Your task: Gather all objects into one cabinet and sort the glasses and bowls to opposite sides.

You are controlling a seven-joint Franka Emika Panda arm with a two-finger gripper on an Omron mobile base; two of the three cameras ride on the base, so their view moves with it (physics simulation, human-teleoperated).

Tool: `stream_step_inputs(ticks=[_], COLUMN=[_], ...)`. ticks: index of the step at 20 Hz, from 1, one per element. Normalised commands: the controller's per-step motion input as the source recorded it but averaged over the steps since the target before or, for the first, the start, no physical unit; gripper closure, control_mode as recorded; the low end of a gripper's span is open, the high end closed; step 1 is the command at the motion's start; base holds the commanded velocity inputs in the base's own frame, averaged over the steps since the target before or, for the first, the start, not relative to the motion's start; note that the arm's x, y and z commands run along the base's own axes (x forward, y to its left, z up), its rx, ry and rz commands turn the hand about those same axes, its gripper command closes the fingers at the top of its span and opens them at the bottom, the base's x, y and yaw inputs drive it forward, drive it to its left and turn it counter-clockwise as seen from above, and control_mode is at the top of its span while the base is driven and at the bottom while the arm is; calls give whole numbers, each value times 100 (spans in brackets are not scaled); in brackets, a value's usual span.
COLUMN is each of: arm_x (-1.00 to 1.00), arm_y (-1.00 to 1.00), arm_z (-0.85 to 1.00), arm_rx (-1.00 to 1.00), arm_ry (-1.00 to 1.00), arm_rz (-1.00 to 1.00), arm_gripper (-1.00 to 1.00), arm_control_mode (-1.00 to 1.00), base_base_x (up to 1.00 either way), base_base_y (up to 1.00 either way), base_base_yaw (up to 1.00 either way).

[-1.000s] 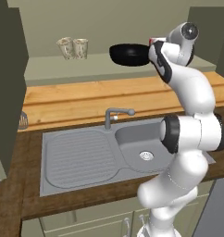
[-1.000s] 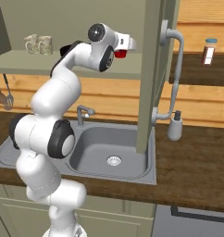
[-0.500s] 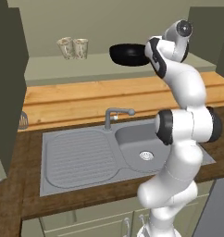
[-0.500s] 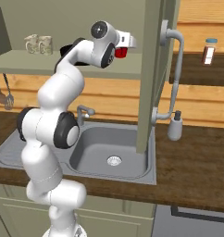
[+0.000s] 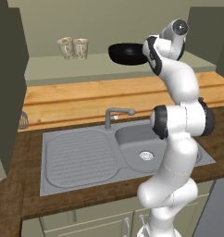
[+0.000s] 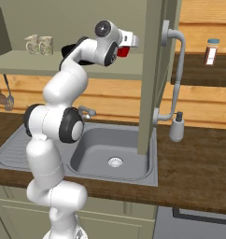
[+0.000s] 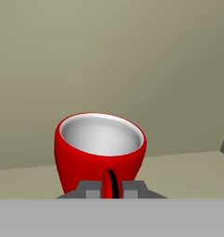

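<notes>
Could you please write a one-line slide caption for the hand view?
Gripper closed on the handle of the red mug, tilted above the pale cabinet shelf.

The red mug (image 7: 100, 150) is hidden at six o'clock by the gripper in the hand view, so its base stays unseen and the handle shows as a sliver. In the left base view the arm covers the black bowl (image 5: 125, 53) at its three o'clock side. The tumblers (image 6: 39, 44) are too small for detail.
</notes>
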Motion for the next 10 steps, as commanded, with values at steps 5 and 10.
stream_step_inputs(ticks=[5, 10], arm_x=[29, -4], arm_y=[-13, -2], arm_z=[-7, -3], arm_rx=[0, 0], arm_ry=[1, -4], arm_rz=[0, 0], arm_gripper=[100, 100], arm_control_mode=[-100, -100], base_base_x=[0, 0], base_base_y=[0, 0], base_base_yaw=[0, 0])
